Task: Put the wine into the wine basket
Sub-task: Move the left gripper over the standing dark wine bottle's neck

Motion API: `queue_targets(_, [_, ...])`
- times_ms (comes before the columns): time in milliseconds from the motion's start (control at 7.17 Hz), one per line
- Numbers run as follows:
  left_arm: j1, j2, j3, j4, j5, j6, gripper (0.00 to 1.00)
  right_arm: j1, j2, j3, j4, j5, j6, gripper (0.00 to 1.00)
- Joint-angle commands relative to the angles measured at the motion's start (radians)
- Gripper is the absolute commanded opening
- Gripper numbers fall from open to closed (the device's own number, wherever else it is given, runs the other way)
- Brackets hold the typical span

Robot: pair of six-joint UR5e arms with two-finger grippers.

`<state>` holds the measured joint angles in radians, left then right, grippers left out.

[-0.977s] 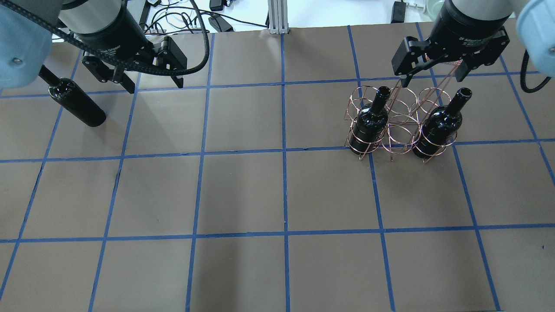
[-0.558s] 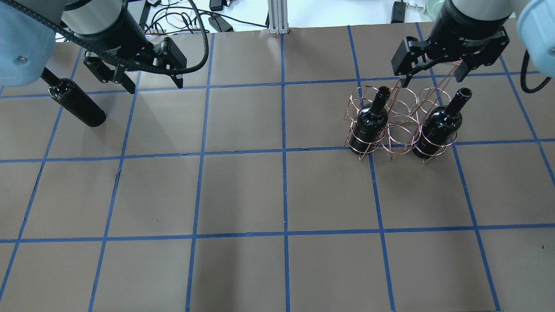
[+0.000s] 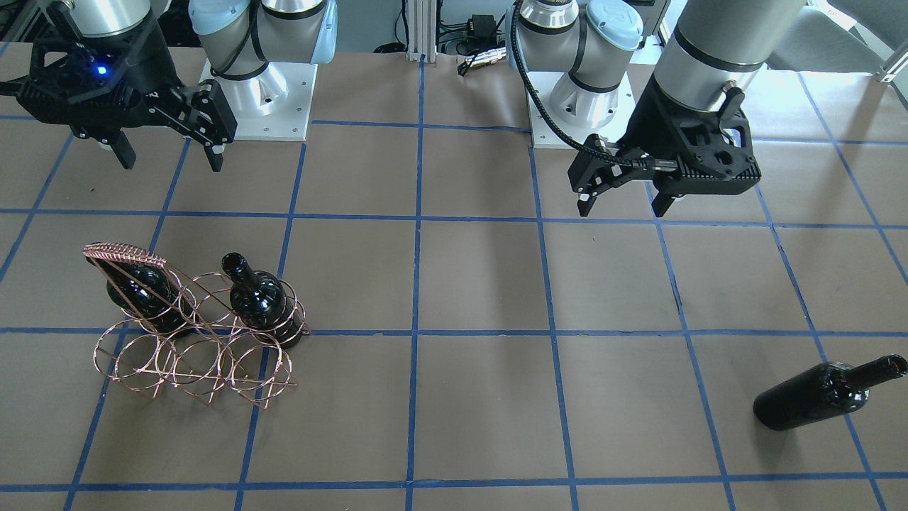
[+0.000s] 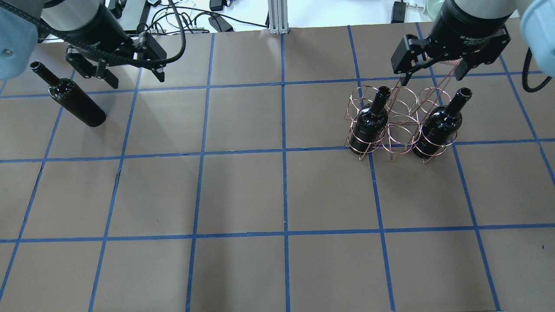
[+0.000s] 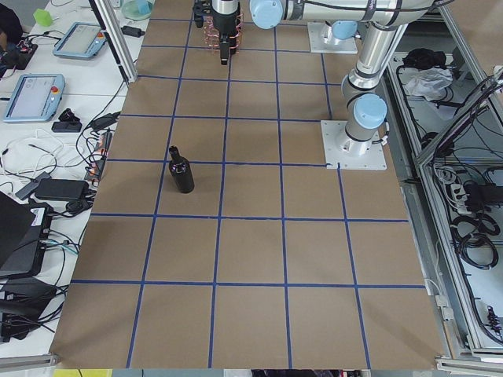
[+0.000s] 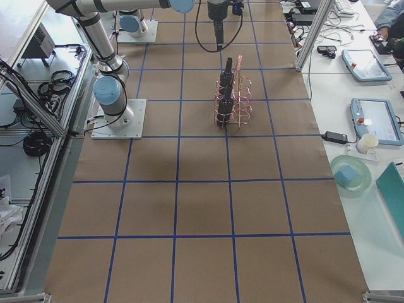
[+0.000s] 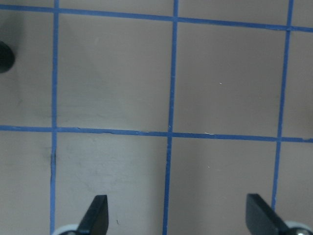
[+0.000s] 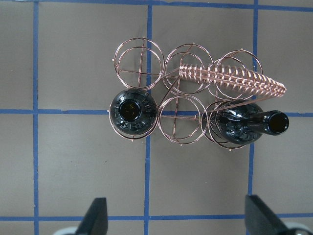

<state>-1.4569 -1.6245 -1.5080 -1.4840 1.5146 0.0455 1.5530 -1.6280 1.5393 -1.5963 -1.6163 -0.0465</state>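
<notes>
A dark glossy wine [image 4: 77, 103] [image 3: 816, 394] stands upright at the table's far left. My left gripper [image 4: 138, 79] [image 3: 621, 207] hangs open and empty just right of it, not touching; in the left wrist view only a dark sliver of the wine [image 7: 4, 57] shows at the edge. The copper wine basket [image 4: 401, 130] [image 8: 142, 63] stands at the far right with two bottles [image 4: 369, 121] [image 4: 438, 126] upright in its end rings. My right gripper [image 4: 432, 79] [image 8: 178, 215] hovers open above its handle [image 8: 230, 81].
Blue tape divides the brown table into squares. Cables [image 4: 173, 19] and an aluminium post [image 4: 277, 17] sit beyond the far edge. The arms' base plates [image 3: 262, 106] [image 3: 574, 113] stand on the robot's side. The basket's middle rings [image 8: 182, 120] hold nothing.
My left gripper has shifted left and toward the far edge, uncovering the standing bottle's neck. The right gripper, basket and bottles have stayed put.
</notes>
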Motion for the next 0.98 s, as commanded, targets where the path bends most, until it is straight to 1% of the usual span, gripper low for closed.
queue_targets(0, [0.142, -0.017, 0.011, 0.045, 0.002, 0.187, 1.0, -0.001, -0.033, -0.001, 0.01, 0.0, 0.0, 1.0])
queue_targets(419, [0.312, -0.092, 0.046, 0.076, 0.001, 0.426, 1.0, 0.002, -0.05, -0.002, 0.062, 0.004, -0.001, 1.0])
queue_targets(558, [0.343, -0.127, 0.054, 0.093, -0.001, 0.451, 1.0, 0.001, -0.04, -0.011, 0.061, 0.009, -0.001, 1.0])
queue_targets(698, [0.357, -0.167, 0.077, 0.144, 0.001, 0.485, 1.0, -0.001, -0.024, -0.018, 0.059, 0.004, -0.001, 1.0])
queue_targets(837, [0.365, -0.214, 0.11, 0.162, 0.007, 0.54, 1.0, -0.001, -0.003, -0.025, 0.059, 0.0, -0.001, 1.0])
